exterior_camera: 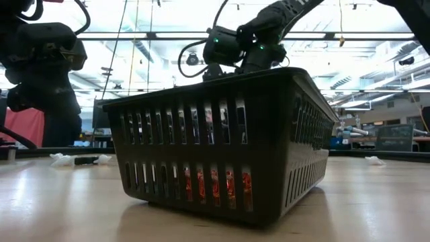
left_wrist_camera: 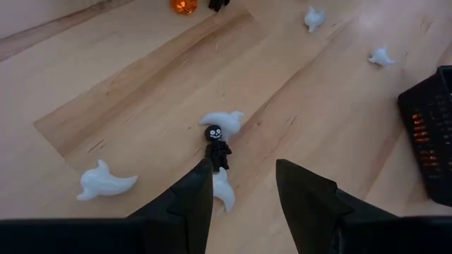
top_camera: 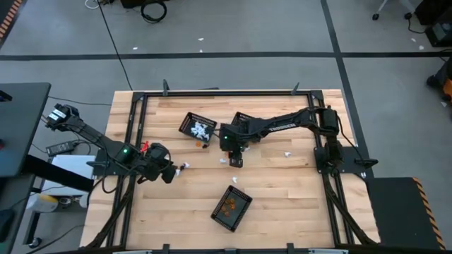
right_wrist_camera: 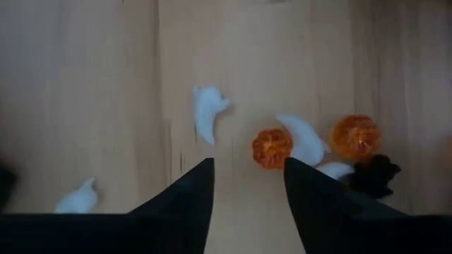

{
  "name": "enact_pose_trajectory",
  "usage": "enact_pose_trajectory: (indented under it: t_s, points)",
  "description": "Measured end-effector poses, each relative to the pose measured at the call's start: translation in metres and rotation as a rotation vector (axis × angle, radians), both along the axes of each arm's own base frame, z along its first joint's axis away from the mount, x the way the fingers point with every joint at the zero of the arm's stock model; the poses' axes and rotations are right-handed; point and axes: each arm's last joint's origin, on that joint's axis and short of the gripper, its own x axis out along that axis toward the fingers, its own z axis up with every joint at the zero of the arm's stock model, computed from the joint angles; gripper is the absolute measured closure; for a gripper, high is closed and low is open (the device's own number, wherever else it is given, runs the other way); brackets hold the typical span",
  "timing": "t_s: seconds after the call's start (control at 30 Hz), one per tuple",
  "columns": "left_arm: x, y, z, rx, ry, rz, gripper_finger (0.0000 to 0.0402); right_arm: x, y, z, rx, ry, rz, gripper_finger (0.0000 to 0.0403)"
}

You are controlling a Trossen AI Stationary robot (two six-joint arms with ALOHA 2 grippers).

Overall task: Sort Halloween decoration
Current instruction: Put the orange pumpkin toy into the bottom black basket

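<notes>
1. Left gripper [top_camera: 168, 173] sits low over the table's left part, near the left edge; its fingers [left_wrist_camera: 189, 201] stand apart with nothing between them.
2. Just ahead of those fingers in the left wrist view lies a black skeleton figure [left_wrist_camera: 217, 144], touching a white ghost [left_wrist_camera: 224, 120] at its head and another white ghost [left_wrist_camera: 224, 190] at its feet. A third ghost [left_wrist_camera: 104, 182] lies apart to one side.
3. Right gripper [top_camera: 235, 159] hangs over the table's middle, jaws parted and empty; bare wood shows between them in the right wrist view.
4. Beyond the right gripper's fingers [right_wrist_camera: 191, 197] lie two orange pumpkins [right_wrist_camera: 272, 148], [right_wrist_camera: 354, 136], with a white ghost [right_wrist_camera: 305, 139] between them and a black trinket [right_wrist_camera: 374, 176] just beside the farther pumpkin. One more ghost [right_wrist_camera: 208, 111] lies alone.
5. Three black mesh baskets rest on the table: one [top_camera: 198, 129] holds white pieces, one [top_camera: 232, 208] near the front edge holds orange pieces, and one [top_camera: 239, 125] lies partly under the right arm, contents hidden.
6. Low view: the front basket [exterior_camera: 222, 144] fills the frame, orange showing through its lower slots.
</notes>
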Motion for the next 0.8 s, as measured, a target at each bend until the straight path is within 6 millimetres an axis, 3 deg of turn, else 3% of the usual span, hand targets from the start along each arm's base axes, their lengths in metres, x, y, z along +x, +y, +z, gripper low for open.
enact_pose_trajectory:
  t_s: [0.27, 0.8]
  points:
    - [0.000, 0.000, 0.000, -0.003, -0.004, 0.002, 0.0237, 0.000, 0.005, -0.006, -0.088, -0.018, -0.020, 0.0178]
    - [0.000, 0.000, 0.000, -0.006, -0.005, 0.005, 0.0237, -0.005, 0.014, -0.026, -0.157, -0.095, -0.031, 0.0206]
